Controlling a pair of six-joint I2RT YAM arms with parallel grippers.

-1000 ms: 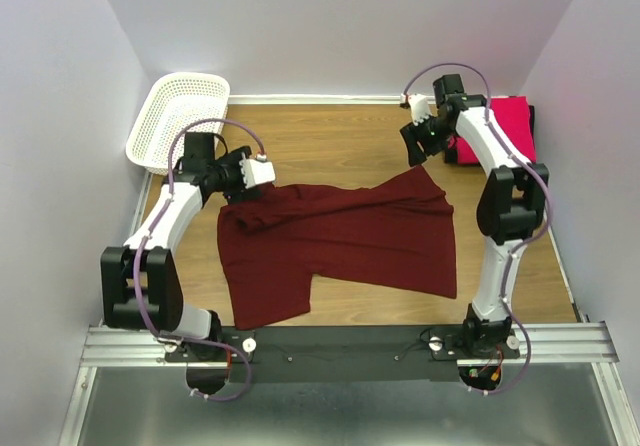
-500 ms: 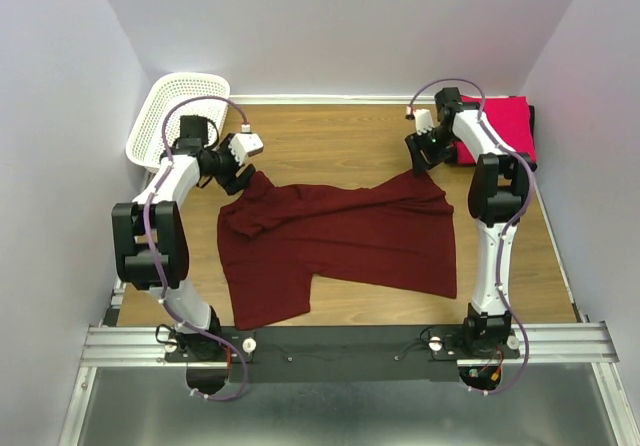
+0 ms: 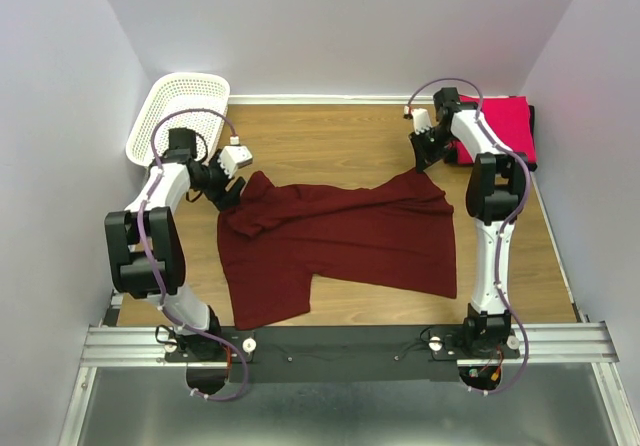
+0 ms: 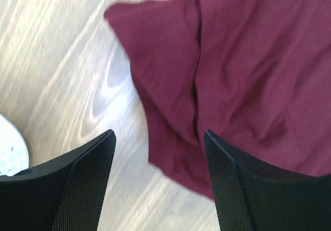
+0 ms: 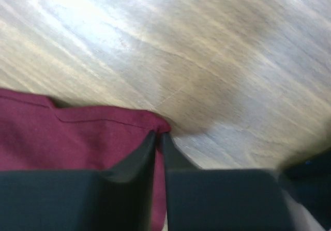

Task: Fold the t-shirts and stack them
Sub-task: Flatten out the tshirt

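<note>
Right now I have the maroon t-shirt [image 3: 340,241] spread across the middle of the wooden surface [image 3: 330,136], though not flat: its far-left part is bunched into folds. My right end effector [image 3: 425,159] is down on the shirt's far right corner. On the right wrist view its fingers [image 5: 129,169] are drawn almost together with the tip of the maroon cloth pinched between them, so it has hold of the shirt there. My left end effector [image 3: 231,192] sits at the far left edge of the same shirt. On the left wrist view its two fingers [image 4: 83,179] stand wide apart, with only the rumpled cloth edge and bare wood below them; it grips nothing. The bright pink-red t-shirt [image 3: 500,126] lies folded at the far right of the surface, just beside the right arm, with a black t-shirt [image 3: 533,126] showing along its right edge. A white mesh basket [image 3: 180,106] stands in the far left corner
</note>
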